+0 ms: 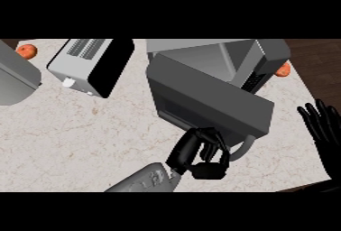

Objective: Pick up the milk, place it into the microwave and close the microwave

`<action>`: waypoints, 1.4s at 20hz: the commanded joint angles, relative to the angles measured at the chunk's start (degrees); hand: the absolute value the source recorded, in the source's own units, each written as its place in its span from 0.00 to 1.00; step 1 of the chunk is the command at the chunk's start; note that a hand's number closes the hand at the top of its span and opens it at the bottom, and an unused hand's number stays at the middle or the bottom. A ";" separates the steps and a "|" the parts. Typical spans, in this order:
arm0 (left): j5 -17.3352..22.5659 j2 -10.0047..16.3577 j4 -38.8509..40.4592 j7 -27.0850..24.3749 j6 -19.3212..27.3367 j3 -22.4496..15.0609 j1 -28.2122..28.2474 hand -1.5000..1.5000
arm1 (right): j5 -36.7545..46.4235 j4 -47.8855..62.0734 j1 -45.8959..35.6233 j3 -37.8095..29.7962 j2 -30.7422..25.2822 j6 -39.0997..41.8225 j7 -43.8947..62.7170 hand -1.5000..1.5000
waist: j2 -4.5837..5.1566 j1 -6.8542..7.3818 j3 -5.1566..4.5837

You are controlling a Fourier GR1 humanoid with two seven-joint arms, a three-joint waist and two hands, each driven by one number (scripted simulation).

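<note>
1. At the lower middle of the head view, the left hand (pixel 200 153) sits against the near edge of the microwave door (pixel 200 97). It is at the left end of the door's grey handle (pixel 248 145). The dark shapes overlap, so I cannot tell whether the hand is gripping the handle, pressing on the door, or closed on nothing.
2. Its grey left forearm (pixel 143 180) comes up from the lower edge, slanting to the right.
3. The door stands open, swung out from the microwave (pixel 266 58) toward the robot, and it covers much of the cavity's front.
4. Part of the pale inner wall shows above the door. The milk cannot be made out anywhere in the view, so its place cannot be told.
5. The right hand (pixel 326 135) rests at the right edge, opened out and pointing up, well apart from the door.
6. A toaster (pixel 83 63) lies on the marbled counter (pixel 86 131), left of the microwave.
7. An orange fruit (pixel 26 51) sits in the far left corner, beside a grey appliance (pixel 15 76) that the frame cuts off.
8. A second orange object (pixel 284 70) peeks out from behind the microwave's right side.
</note>
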 commanded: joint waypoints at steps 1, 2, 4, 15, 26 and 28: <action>4.58 -0.46 1.71 -1.34 2.50 1.39 -5.13 1.00 | -2.65 -2.74 -1.06 0.04 -2.62 3.12 2.18 0.00 | 0.48 -2.08 -0.05; 4.96 -0.46 2.64 -2.18 2.99 1.16 -6.01 1.00 | -2.64 -2.73 -1.23 1.26 -1.76 2.95 3.00 0.00 | 0.72 -2.10 -0.03; 7.99 -0.46 3.16 -0.96 3.49 2.16 -7.69 1.00 | -4.06 -4.40 -0.75 1.20 -2.35 3.88 3.69 0.00 | 0.71 -3.45 -0.02; 18.28 -0.48 8.71 -4.40 6.49 11.36 -15.33 1.00 | -9.72 -7.55 -2.25 1.66 -3.18 5.50 6.80 0.00 | 2.55 -6.80 -0.22; 24.71 -0.49 15.05 -9.93 4.99 14.69 -19.70 1.00 | -14.17 -9.64 -4.51 0.25 -6.41 5.85 10.87 0.00 | 3.43 -9.52 -0.11; 25.67 -0.49 15.48 -10.90 4.75 15.07 -20.00 1.00 | -14.93 -9.93 -5.23 -0.52 -6.96 5.71 11.05 0.00 | 3.37 -9.42 -0.05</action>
